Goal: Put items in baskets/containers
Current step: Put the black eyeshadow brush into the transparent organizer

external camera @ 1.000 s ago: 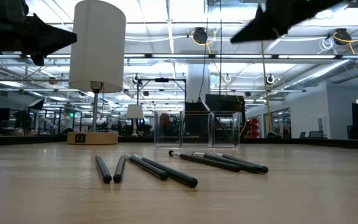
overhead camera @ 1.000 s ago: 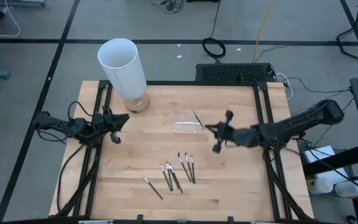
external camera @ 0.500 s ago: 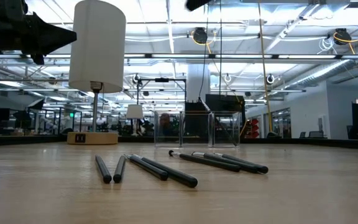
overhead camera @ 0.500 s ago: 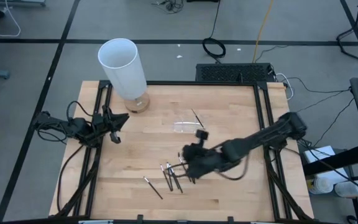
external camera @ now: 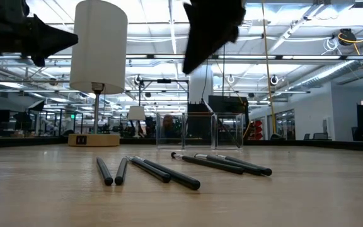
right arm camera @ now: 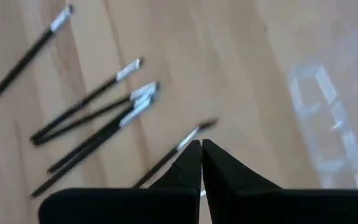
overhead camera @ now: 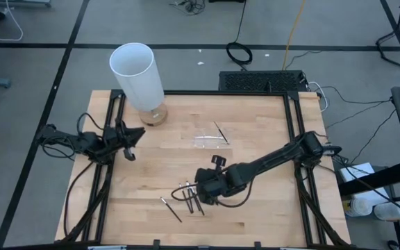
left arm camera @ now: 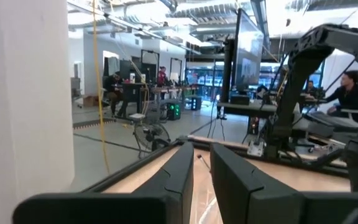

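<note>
hovering w/ fingers pinched shut, empty, right gripper (overhead camera: 198, 192) sits over loose brushes (overhead camera: 193, 198) to grab one for clear tray (overhead camera: 209, 142); left gripper (overhead camera: 128, 142) parked, part-open.

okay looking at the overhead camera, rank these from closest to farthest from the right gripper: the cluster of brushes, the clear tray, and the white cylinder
1. The cluster of brushes, directly beside the right gripper near the table's front edge.
2. The clear tray, farther back, mid-table.
3. The white cylinder, at the back left corner, farthest.

My wooden counter (overhead camera: 255, 118): brushes (overhead camera: 190, 198) scattered near front, one brush (overhead camera: 219, 131) in clear tray (overhead camera: 209, 142) mid-counter, white cylinder (overhead camera: 138, 76) on far-left corner.
</note>
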`<state>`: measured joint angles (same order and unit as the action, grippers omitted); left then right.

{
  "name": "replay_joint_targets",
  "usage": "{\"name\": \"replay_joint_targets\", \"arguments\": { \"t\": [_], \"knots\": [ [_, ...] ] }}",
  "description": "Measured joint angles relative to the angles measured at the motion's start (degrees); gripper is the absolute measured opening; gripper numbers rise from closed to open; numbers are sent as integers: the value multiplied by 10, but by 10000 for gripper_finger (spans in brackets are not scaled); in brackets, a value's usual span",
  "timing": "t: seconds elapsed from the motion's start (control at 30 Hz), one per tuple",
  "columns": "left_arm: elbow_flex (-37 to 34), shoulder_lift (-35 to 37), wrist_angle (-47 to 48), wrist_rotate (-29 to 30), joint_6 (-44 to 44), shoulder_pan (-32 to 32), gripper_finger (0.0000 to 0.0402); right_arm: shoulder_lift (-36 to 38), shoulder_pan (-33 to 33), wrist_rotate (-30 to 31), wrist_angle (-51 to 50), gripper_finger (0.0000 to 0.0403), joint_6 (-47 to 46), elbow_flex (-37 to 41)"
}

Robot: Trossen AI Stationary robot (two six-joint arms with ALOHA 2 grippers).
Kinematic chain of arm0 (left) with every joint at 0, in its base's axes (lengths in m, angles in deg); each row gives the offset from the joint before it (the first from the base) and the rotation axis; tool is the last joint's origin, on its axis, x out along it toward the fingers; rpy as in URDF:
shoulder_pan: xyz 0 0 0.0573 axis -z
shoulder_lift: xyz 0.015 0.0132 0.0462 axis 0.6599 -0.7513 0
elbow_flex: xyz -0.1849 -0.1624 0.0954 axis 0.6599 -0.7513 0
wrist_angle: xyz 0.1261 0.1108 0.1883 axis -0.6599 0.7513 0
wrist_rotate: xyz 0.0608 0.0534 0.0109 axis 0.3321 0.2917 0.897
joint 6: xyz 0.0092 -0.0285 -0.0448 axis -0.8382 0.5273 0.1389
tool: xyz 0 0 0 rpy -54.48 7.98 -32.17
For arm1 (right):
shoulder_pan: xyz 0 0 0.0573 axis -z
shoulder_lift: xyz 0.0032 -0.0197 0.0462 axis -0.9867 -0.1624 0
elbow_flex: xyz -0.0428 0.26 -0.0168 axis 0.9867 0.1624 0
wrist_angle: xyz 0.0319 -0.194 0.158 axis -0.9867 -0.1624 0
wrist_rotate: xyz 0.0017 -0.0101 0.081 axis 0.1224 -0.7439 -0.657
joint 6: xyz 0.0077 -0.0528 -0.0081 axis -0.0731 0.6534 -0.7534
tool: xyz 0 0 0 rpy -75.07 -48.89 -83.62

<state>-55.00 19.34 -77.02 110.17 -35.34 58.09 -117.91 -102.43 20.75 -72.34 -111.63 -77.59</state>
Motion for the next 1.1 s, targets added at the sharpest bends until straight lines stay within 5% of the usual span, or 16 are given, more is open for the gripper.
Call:
{"name": "replay_joint_targets", "arguments": {
  "t": [0.53,1.1],
  "knots": [
    [0,0,15,0,5,0,61,0,9,-77,9,146,-207,84],
    [0,0,15,0,-3,0,61,0,16,-93,70,157,-233,150]
  ]
}}
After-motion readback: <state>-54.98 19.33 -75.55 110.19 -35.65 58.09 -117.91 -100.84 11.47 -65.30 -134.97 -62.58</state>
